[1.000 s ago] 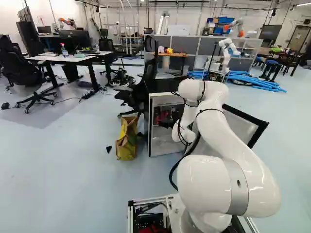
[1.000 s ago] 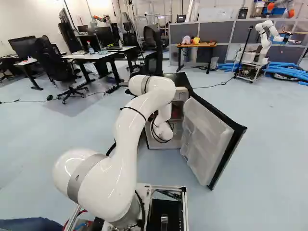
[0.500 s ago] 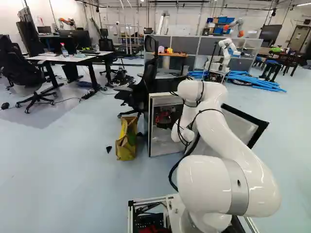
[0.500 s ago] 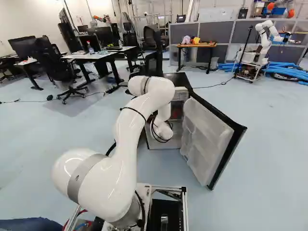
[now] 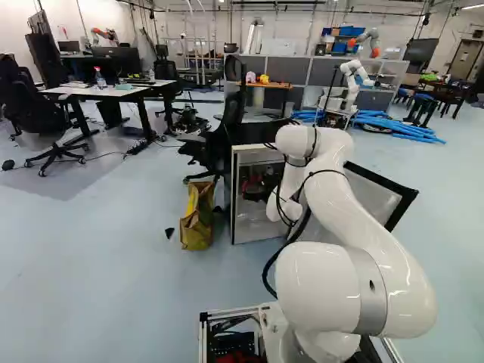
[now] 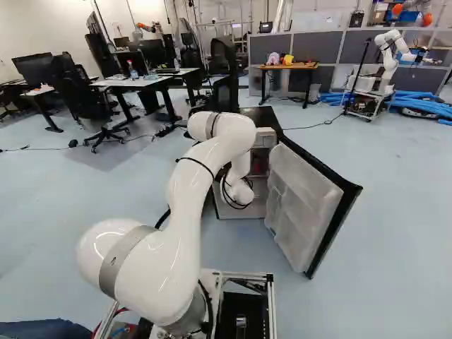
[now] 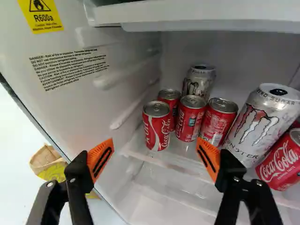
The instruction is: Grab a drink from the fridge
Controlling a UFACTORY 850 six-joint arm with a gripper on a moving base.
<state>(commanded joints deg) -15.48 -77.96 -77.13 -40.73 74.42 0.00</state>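
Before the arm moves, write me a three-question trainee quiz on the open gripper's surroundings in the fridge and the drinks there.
1. True or false: the gripper is shut on a drink.

2. Multiple choice: what stands beside the red cans?
a) glass bottles
b) silver cans
c) milk cartons

3. Fill in one word: in the right base view, the door of the fridge stands ____.

Key: 1 false; 2 b; 3 open.
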